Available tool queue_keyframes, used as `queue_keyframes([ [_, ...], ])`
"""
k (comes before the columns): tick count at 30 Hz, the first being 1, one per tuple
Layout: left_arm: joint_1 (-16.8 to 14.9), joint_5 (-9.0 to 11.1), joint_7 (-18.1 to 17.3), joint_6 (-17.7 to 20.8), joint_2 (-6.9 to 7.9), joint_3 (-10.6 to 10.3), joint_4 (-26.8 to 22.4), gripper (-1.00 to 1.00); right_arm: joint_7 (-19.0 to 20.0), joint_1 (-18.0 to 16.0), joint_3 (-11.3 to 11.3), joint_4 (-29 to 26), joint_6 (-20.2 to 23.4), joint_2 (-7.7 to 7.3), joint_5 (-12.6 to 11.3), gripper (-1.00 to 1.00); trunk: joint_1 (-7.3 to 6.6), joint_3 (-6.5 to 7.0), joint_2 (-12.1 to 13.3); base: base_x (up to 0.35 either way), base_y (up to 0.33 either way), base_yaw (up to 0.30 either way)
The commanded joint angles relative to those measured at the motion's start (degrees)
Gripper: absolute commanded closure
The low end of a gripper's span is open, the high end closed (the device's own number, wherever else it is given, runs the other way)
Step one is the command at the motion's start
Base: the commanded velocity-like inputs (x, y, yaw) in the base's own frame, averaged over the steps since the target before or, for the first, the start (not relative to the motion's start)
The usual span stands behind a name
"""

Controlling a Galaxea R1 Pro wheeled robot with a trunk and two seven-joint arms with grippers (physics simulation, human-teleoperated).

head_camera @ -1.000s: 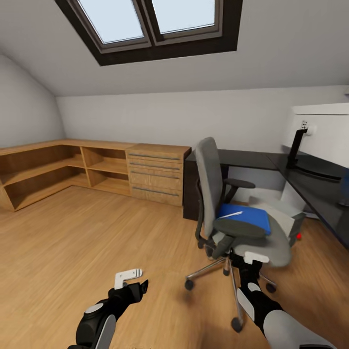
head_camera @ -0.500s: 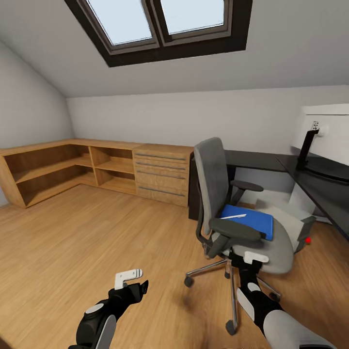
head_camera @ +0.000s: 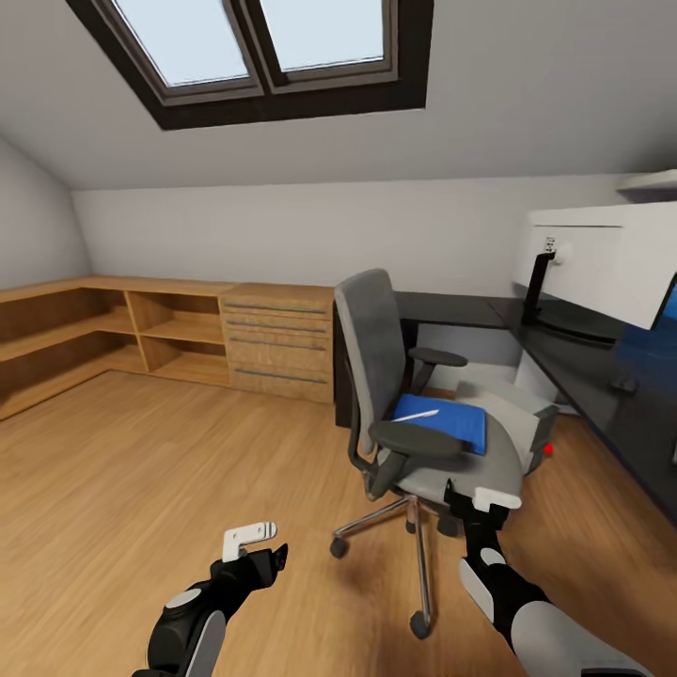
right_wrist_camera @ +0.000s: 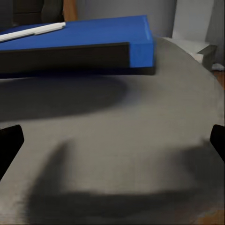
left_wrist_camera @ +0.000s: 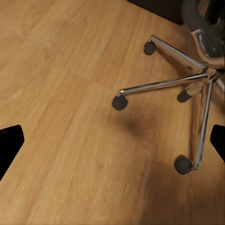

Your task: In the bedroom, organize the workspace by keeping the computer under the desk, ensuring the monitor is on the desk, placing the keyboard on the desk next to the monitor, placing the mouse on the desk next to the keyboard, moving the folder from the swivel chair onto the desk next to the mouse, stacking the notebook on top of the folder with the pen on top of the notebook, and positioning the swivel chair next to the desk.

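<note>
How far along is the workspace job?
Done: monitor stands on the desk, computer under it. In hand: right pincer, open, at the swivel chair seat before the folder, pen on top. Left: everything else; left pincer idle, open.

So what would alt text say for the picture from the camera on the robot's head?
A grey swivel chair stands on a light wood floor with a blue folder and a white pen on its seat. A black desk runs along the right, and the robot's two arms reach forward below, the right gripper near the seat edge.
</note>
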Motion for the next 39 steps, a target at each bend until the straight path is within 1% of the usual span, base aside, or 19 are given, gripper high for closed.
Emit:
queue_keyframes([
  [1,0.0,0.6,0.5,0.2,0.0,0.0,-0.1,-1.0,0.2,0.0,0.1,0.0,-0.3,-0.01,-0.6,-1.0,-0.01,-0.02,0.0,0.0,0.0,-0.264],
  [23,0.0,0.5,0.5,0.2,0.07,0.0,-0.1,-1.0,0.2,0.0,0.0,0.0,-0.2,-0.04,-0.7,-1.0,-0.01,0.88,0.0,0.0,0.0,-0.264],
  [29,0.0,0.6,0.5,0.2,0.04,0.8,-0.2,-1.0,0.2,0.0,0.0,0.1,-0.3,-0.02,-0.7,-1.0,-0.01,0.93,0.0,0.0,0.0,-0.058],
  [31,0.0,0.7,0.4,0.2,0.0,2.0,-0.2,-1.0,0.2,0.0,0.1,0.1,-0.2,-0.04,-0.7,-1.0,-0.01,0.93,0.0,0.0,0.0,-0.013],
  [32,0.0,0.7,0.4,0.2,0.0,2.2,-0.2,-1.0,0.2,0.0,0.1,0.1,-0.1,-0.04,-0.8,-1.0,-0.01,0.93,0.0,0.0,0.0,-0.005],
  [39,0.0,0.7,0.4,0.2,-0.01,2.5,-0.2,-1.0,0.3,0.0,0.1,0.1,-0.2,0.02,-0.8,-1.0,-0.01,0.93,0.0,0.0,0.0,-0.002],
])
